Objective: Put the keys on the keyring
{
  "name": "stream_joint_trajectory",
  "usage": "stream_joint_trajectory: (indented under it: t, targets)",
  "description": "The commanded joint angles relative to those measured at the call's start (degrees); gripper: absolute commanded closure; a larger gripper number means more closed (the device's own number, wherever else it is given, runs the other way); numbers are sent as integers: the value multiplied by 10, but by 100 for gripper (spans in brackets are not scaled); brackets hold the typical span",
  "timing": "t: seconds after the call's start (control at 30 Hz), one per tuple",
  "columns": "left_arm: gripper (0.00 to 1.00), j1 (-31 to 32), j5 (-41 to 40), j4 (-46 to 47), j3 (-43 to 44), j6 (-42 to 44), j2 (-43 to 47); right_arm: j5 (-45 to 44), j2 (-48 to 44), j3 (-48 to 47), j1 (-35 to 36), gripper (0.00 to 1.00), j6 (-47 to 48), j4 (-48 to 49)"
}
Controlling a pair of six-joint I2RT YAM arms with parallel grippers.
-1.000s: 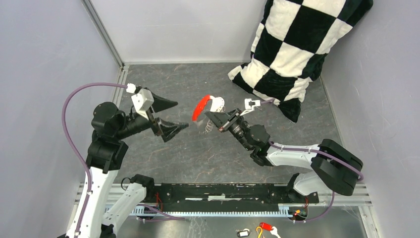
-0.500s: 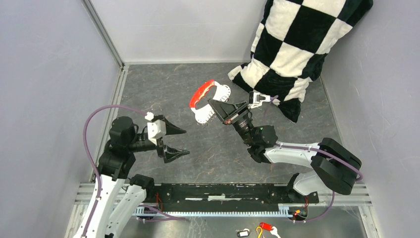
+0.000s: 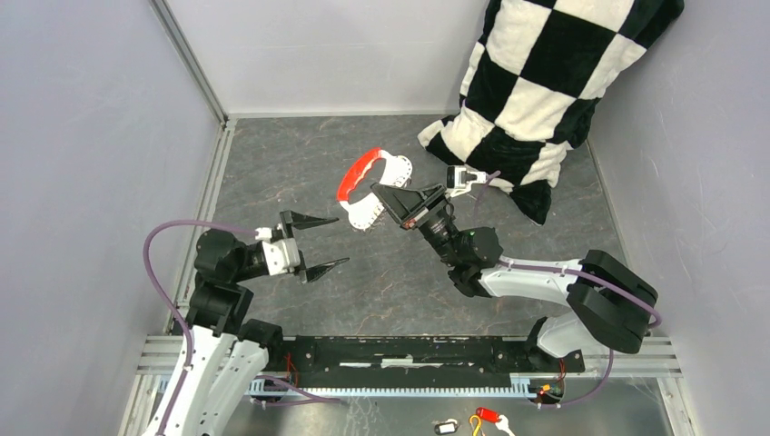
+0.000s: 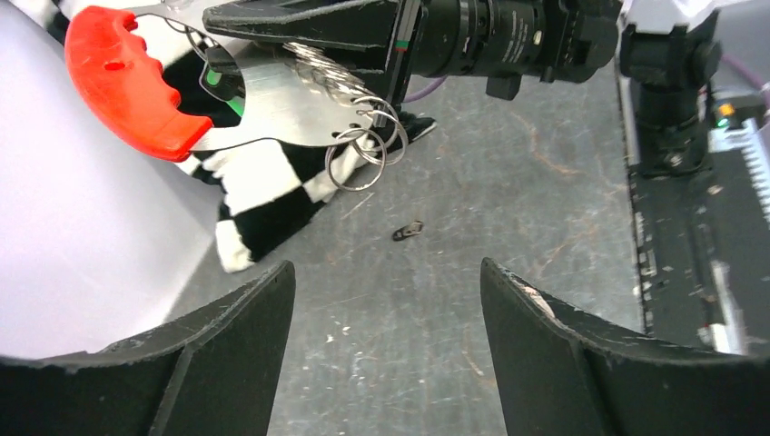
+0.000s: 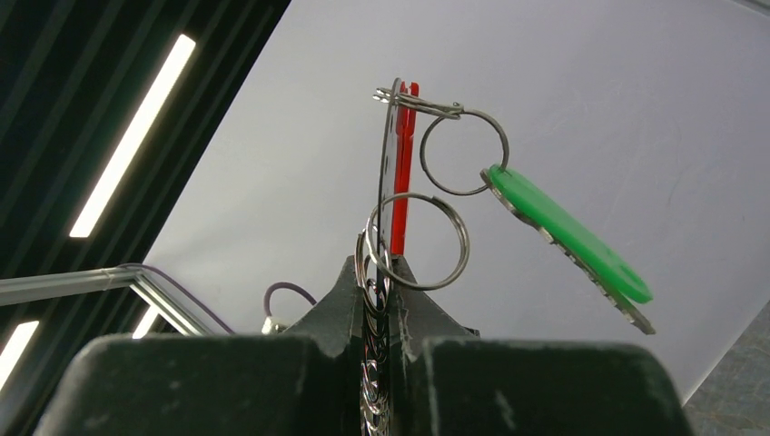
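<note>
Two pincers share this: my right pincer pinches the red key so the keyring and green key dangle free beyond its tips, while my left pincer hovers spread, presumably for what the right one holds.

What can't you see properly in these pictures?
Left wrist view: the small dark piece on the table is too small to name.
Left wrist view: the green key is mostly hidden behind the red-handled plate.
Right wrist view: that plate is edge-on, and the right gripper covers its lower part.
Top view: the red tag by the bottom edge is tiny.
</note>
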State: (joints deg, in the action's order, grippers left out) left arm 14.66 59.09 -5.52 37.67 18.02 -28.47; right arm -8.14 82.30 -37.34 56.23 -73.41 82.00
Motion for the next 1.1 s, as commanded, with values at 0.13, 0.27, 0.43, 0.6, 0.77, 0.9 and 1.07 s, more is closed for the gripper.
stream_joint_trajectory:
  t: [0.13, 0.27, 0.43, 0.6, 0.77, 0.9, 1.07]
  targets:
    - [22, 3, -31, 42, -69, 370, 96, 0, 7, -35, 10, 99, -10, 7]
    - [20, 3, -48, 92, -121, 547, 146, -14, 34, -52, 23, 99, -53, 8]
    - [18, 3, -57, 118, -147, 712, 159, -29, 61, -83, 41, 99, -81, -2]
    - [16, 3, -55, 164, -154, 807, 147, -45, 77, -95, 52, 99, -99, -1]
    - [16, 3, -42, 198, -146, 831, 124, -63, 86, -91, 58, 99, -110, 8]
    - [18, 3, -39, 215, -136, 823, 116, -71, 93, -88, 60, 99, -115, 17]
    - [19, 3, -31, 230, -128, 812, 117, -91, 108, -89, 60, 99, -130, 51]
